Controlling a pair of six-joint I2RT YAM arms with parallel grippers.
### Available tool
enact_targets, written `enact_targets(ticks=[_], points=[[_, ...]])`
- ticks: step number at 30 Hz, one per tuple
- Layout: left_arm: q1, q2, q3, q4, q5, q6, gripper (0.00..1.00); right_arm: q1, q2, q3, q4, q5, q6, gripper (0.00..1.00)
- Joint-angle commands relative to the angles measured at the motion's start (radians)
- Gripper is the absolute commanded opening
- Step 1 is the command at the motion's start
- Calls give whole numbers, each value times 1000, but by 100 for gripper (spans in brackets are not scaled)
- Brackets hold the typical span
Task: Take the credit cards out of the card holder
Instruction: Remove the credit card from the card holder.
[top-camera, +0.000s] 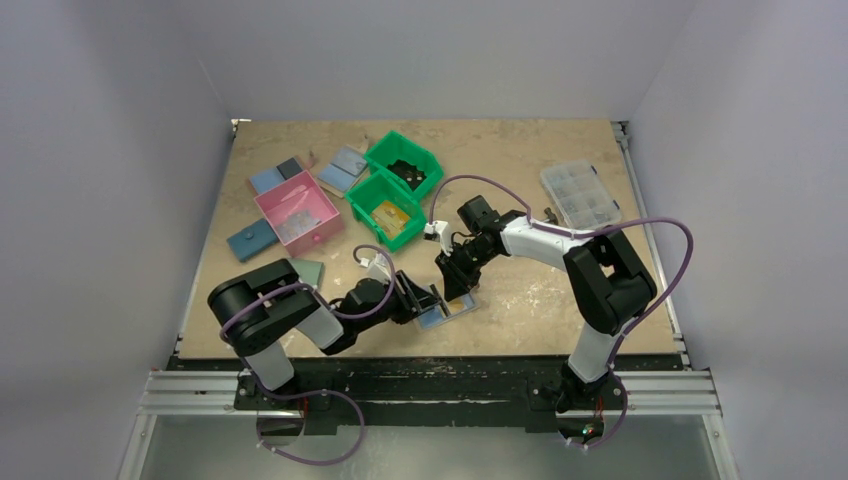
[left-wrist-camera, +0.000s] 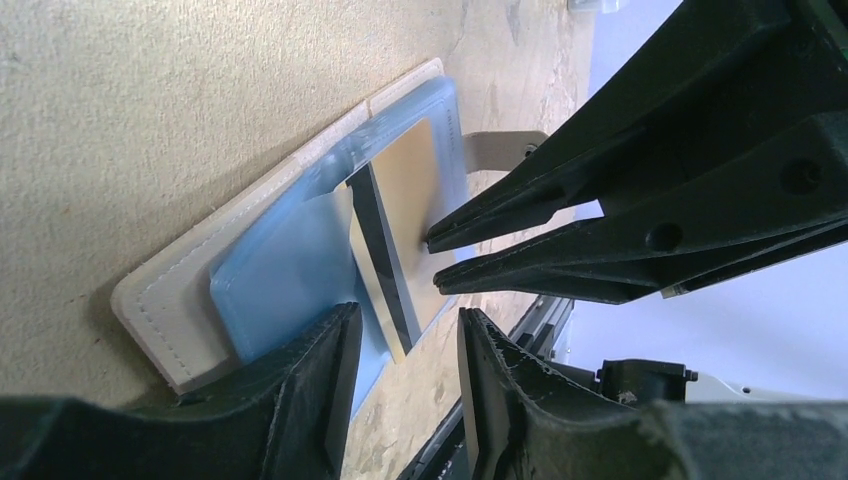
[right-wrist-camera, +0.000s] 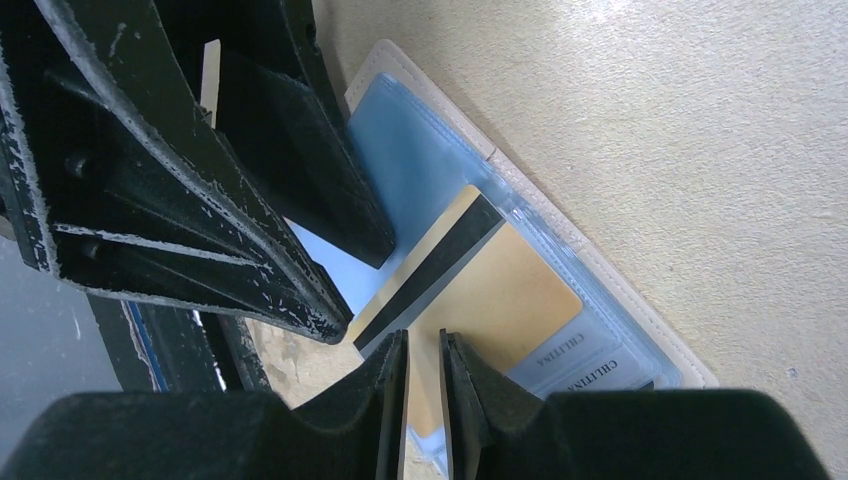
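Nearest, the left gripper (left-wrist-camera: 405, 315), jaws spread, pressed on the open card holder (left-wrist-camera: 180, 320) lying flat on the table (top-camera: 560, 300). Just beyond, the right gripper (right-wrist-camera: 423, 340) straddled a gold credit card (right-wrist-camera: 500, 290), partly out of its slot. The pull should probably follow the slot line, slowly, with the holder pinned.

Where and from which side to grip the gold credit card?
Grip the credit card by its black-striped edge, which sticks out of the card holder's clear pocket; the rest is tucked in. I'd come from that free side, pinching both faces.
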Motion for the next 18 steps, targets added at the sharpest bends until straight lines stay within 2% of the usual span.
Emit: enact_targets(ticks=[1,9,14,16,17,18], points=[[-3,20,25,20,-14,-26,44,-10,41,-5,-13,135,-39,26],[-3,93,59,5,-14,-81,43,-10,39,-5,-15,135,-39,26],[-3,132,53,7,-14,-150,36,-11,39,-5,-15,133,-39,26],[-4,139,39,48,-44,-165,27,-11,39,-5,-15,133,-40,26],[-3,142,26,71,-53,-174,17,-10,40,-5,-16,133,-41,26],[-1,144,19,84,-57,-176,13,-10,41,-5,-16,133,-40,26]])
